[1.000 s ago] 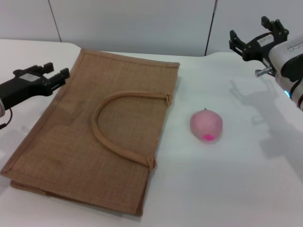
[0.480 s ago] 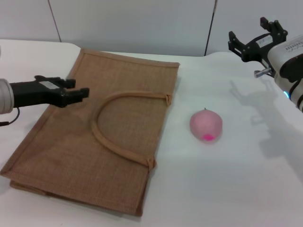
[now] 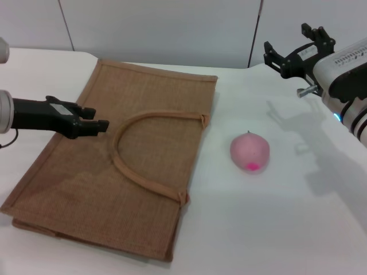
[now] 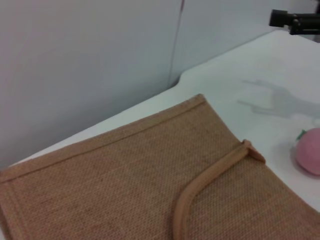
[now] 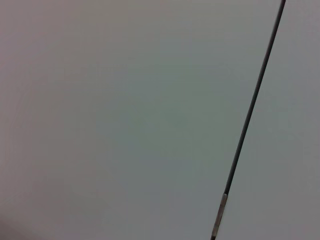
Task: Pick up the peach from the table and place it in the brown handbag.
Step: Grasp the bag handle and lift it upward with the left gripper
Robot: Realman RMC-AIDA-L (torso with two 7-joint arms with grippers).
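Now, view by view.

Head view, bag: the bag (image 3: pixel 114 166) lies flat across the left and middle of the frame on the white table (image 3: pixel 275 229), its top handle (image 3: pixel 143 154) arched over the burlap.
Head view, peach: the peach (image 3: pixel 250 152) sits on the table right of centre, just beside the bag's right edge and apart from it, magenta patch low on its front.
Head view, left gripper: the left gripper (image 3: pixel 98 124) reaches in from the left edge, over the bag's left half, near the handle's curve; jaws part open with nothing between them.
Head view, right gripper: the right gripper (image 3: pixel 292 48) hangs at the upper right, well apart from the peach; jaws spread wide, nothing in them.

Left wrist view, bag: burlap fills the lower half, the handle (image 4: pixel 210 185) curving at lower centre.
Left wrist view, peach: at the right edge (image 4: pixel 310 150), on the table beside the bag.
Left wrist view, other arm: a dark tip of the right gripper (image 4: pixel 295 21) at the top right corner.

Right wrist view: only a plain wall (image 5: pixel 125 115) with a dark seam (image 5: pixel 250 115) running down its right side.
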